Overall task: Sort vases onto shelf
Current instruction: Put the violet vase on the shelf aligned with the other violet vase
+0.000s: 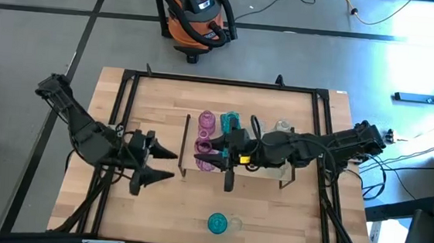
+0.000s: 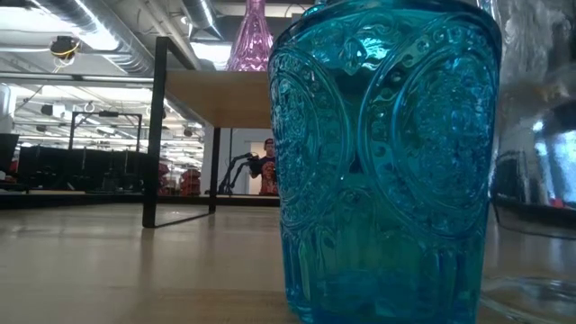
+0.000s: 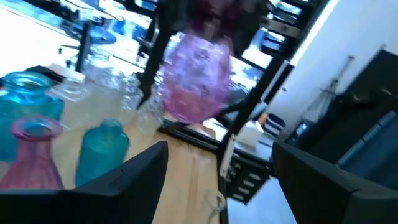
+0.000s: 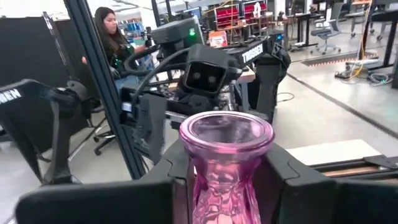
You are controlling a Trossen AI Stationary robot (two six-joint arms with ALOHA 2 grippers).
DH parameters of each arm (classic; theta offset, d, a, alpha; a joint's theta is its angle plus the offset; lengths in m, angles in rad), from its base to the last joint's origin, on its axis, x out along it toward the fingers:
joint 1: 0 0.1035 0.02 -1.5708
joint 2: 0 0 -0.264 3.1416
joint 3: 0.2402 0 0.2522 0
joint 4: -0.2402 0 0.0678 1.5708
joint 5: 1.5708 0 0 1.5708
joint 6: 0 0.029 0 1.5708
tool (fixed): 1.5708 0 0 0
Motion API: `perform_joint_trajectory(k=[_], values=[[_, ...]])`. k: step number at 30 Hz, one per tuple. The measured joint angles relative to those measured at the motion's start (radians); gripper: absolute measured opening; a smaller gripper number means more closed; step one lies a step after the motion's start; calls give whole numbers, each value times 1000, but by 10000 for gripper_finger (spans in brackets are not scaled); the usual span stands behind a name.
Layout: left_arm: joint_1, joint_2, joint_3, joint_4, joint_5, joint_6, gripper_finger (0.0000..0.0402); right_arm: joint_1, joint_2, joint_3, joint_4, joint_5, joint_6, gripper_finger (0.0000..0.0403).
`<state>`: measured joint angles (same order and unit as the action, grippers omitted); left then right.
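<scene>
Holding a pink vase by its narrow neck over the shelf on the counter, the right tool likely has the safest grip: glass is rigid, slick, breakable. The left tool waits beside the shelf, spread wide and empty.

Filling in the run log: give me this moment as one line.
right gripper: shut on pink glass vase, above light-wood shelf | left gripper: open, empty, beside shelf | teal-blue glass vase: on table, unsorted
</scene>
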<state>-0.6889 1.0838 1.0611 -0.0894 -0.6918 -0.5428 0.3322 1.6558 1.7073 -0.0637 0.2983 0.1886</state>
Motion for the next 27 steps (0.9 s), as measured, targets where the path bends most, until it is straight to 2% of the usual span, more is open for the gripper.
perform_joint_trajectory(k=[5,13,20,27], values=[[78,0,0,2,31,14,301,0,-1,0,-9,-4,15,85],[217,39,-1,107,252,153,378,1,-1,0,7,-4,20,85],[278,91,-1,135,297,133,384,-12,-2,0,3,-44,54,85],[281,103,-2,147,295,133,384,-54,-4,1,-57,-135,122,85]])
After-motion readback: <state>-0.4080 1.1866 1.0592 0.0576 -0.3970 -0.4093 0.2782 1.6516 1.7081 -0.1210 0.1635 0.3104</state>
